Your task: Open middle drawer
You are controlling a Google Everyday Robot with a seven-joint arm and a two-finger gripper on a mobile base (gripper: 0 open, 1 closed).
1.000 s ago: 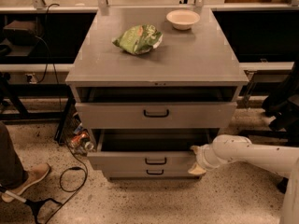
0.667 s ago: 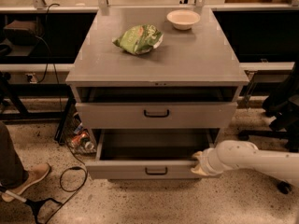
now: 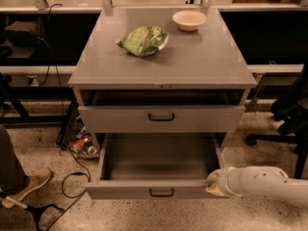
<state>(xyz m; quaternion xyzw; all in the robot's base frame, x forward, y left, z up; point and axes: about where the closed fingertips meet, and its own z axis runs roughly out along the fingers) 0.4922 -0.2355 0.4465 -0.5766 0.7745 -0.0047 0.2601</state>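
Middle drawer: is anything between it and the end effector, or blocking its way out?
Nothing visible. The end effector is at the right front corner of the middle drawer, and the floor ahead of the drawer shows no obstacle.

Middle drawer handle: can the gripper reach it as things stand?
Probably yes. The gripper sits at the right front corner of the middle drawer; its black handle is at the front's centre, and nothing stands between them.

arm point(image 3: 262, 183): white, level, extended from view's right edge | gripper point(image 3: 214, 182): low, at arm's tip
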